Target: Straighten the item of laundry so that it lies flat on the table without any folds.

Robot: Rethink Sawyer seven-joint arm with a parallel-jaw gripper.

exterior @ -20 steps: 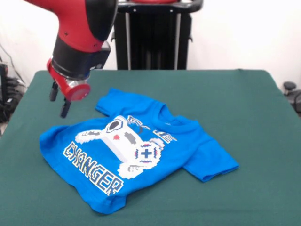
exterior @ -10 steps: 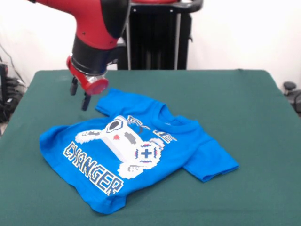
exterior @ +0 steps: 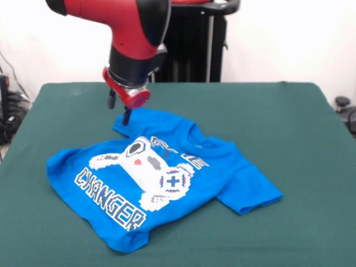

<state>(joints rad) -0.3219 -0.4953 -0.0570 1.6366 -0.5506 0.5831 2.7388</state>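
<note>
- Most of the T-shirt (exterior: 161, 178) lies spread on the table (exterior: 289, 122); folds remain near the collar and upper-left sleeve.
- Gripper (exterior: 119, 108), released and empty, hovers at that sleeve.

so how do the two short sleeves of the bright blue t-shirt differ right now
The sleeve nearest the gripper is the far sleeve. It points away from the body of the bright blue T-shirt, mostly visible beneath the gripper. The other sleeve is spread out flat on the dark green table, pointing away from the body, with its hem plainly visible and nothing above it. Both are the same blue, short and unprinted.
</note>
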